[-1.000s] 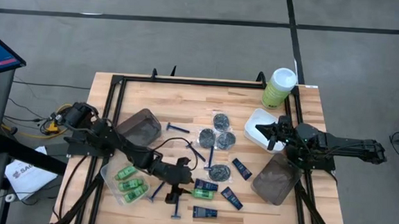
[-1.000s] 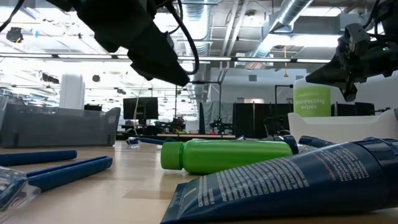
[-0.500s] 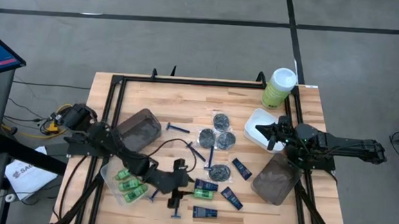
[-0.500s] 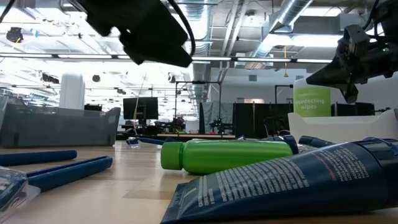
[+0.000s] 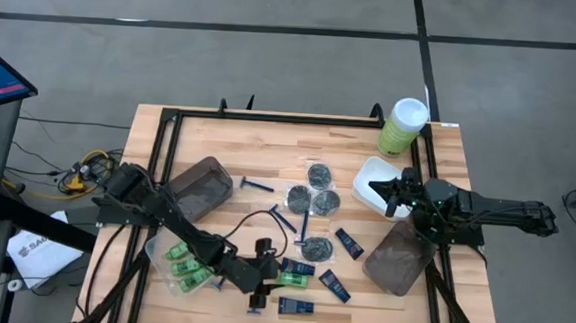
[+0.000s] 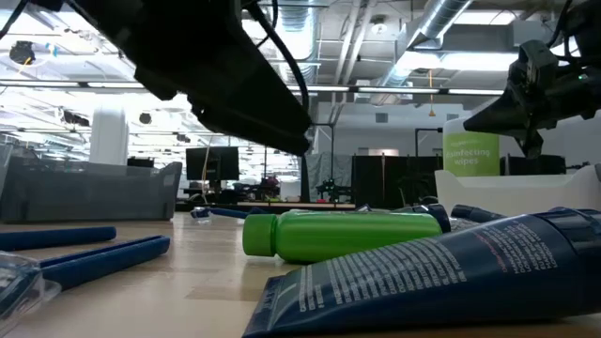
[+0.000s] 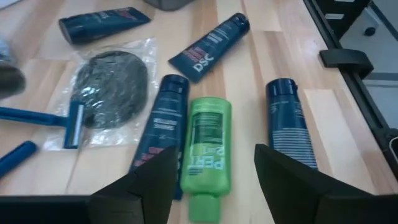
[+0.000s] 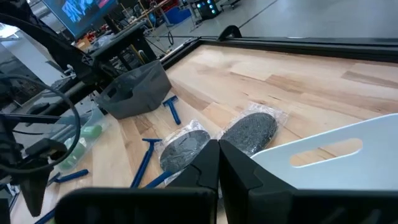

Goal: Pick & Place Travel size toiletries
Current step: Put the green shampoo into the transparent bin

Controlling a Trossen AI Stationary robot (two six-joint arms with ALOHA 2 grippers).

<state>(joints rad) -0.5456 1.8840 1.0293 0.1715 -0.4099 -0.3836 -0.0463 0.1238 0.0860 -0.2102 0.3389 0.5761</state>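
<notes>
A bright green mini bottle (image 7: 205, 149) lies on its side among dark-blue tubes (image 7: 160, 124), near the table's near edge (image 5: 294, 279). My left gripper (image 7: 214, 180) hangs open above the bottle's cap end, one finger on either side, and does not touch it; the low view shows the arm (image 6: 235, 84) well above the bottle (image 6: 343, 235). A bagged dark tin (image 7: 112, 81) and a blue razor (image 7: 43, 118) lie beside it. My right gripper (image 5: 396, 193) is shut and waits over the white tub (image 5: 372, 177).
A clear tub (image 5: 186, 266) holding green bottles sits left of my left gripper. Smoky tubs stand at the left (image 5: 201, 186) and right (image 5: 397, 256). The pale-green canister (image 5: 402, 126) is at the far right corner. Tins (image 5: 311, 188) and razors (image 5: 258, 186) lie mid-table.
My left arm has reached out toward the table's near edge and come down over the green bottle. My right arm has kept still. No item has moved.
</notes>
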